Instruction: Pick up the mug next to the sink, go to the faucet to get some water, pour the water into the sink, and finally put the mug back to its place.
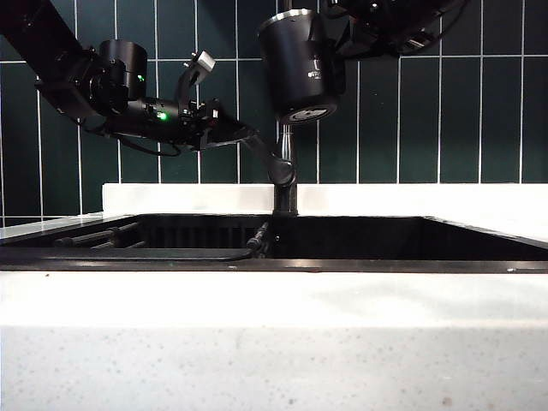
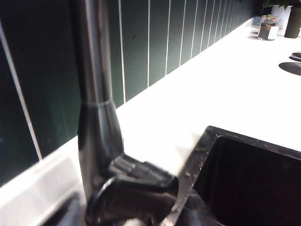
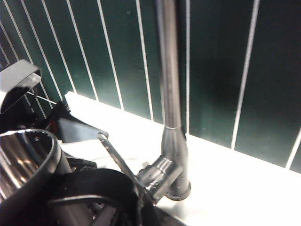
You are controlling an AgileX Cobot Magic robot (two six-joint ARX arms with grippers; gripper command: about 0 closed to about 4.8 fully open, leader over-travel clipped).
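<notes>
A: Room around the faucet (image 1: pixel 286 167)?

B: Tight. Left gripper (image 1: pixel 224 127) sits just left of the pipe, fingers spread by the lever. Right gripper (image 1: pixel 342 38) holds the mug (image 1: pixel 301 64) right at the pipe up top, tilted, so the upper middle is blocked.

A: Below that?

B: The sink (image 1: pixel 360 264) is open on the right half. Left end has dark bars (image 1: pixel 98 237) lying in it.

A: Bench?

B: The bench (image 2: pixel 225 80) right of the faucet is bare and wide; small plant pots (image 2: pixel 270 26) only at the far end. Tiled wall (image 1: pixel 428 103) close behind.
</notes>
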